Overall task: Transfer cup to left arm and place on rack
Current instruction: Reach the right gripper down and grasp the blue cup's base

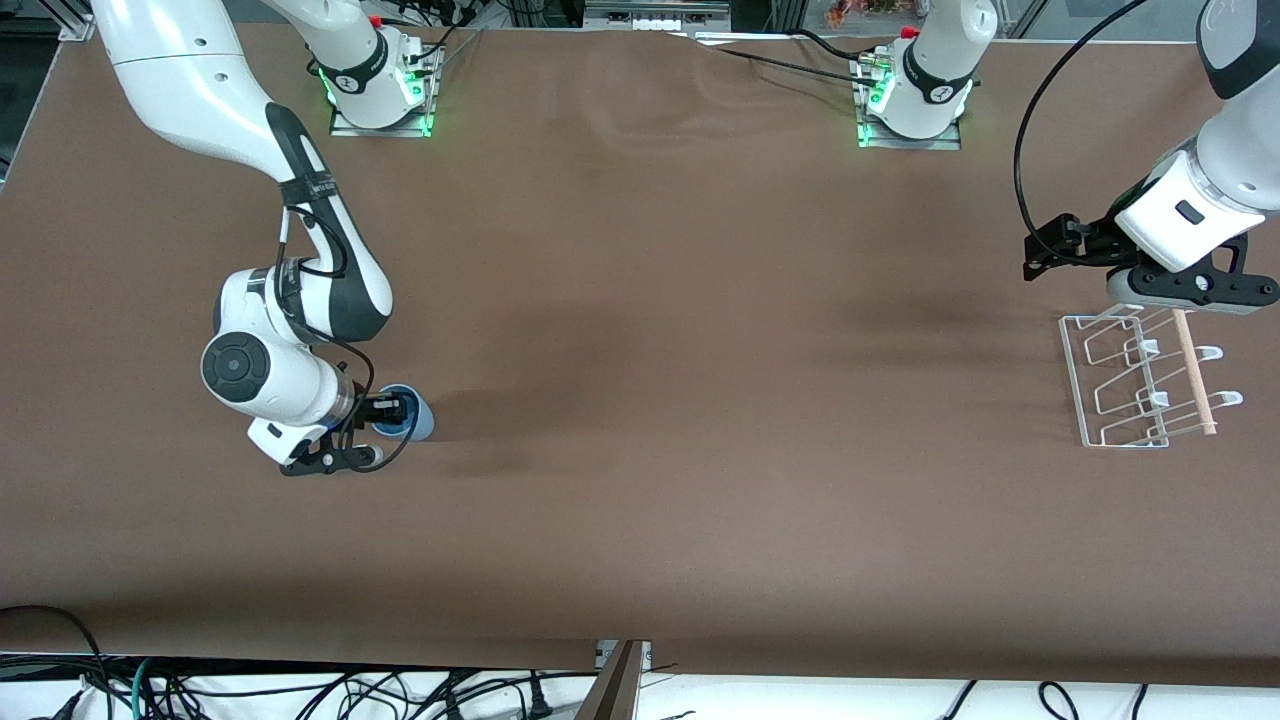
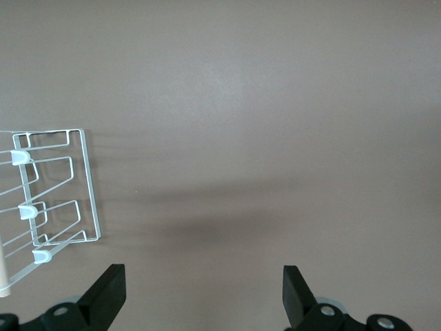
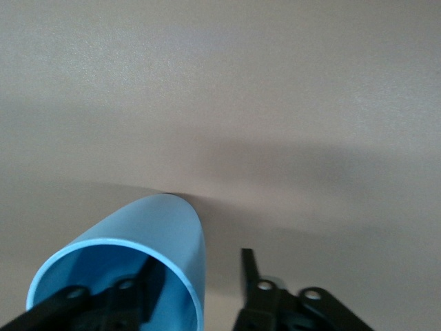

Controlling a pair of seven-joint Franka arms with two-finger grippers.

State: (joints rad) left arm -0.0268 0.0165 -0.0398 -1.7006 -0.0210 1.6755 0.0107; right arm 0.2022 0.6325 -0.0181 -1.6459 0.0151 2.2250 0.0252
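Note:
The light-blue cup [image 1: 412, 417] stands upright on the brown table toward the right arm's end, its mouth turned up to my right gripper [image 1: 393, 410]. In the right wrist view one finger [image 3: 141, 286] is inside the cup [image 3: 148, 231] and the other is outside its wall with a gap, so my right gripper [image 3: 200, 276] is open round the rim. My left gripper [image 1: 1042, 255] is open and empty, over bare table beside the rack [image 1: 1140, 385] at the left arm's end. The rack [image 2: 58, 186] and my left gripper [image 2: 203, 293] show in the left wrist view.
A pale wooden dowel [image 1: 1195, 370] lies across the rack. The two arm bases [image 1: 380, 85] [image 1: 915, 95] stand along the table's edge farthest from the front camera. Cables hang below the table's front edge [image 1: 300, 690].

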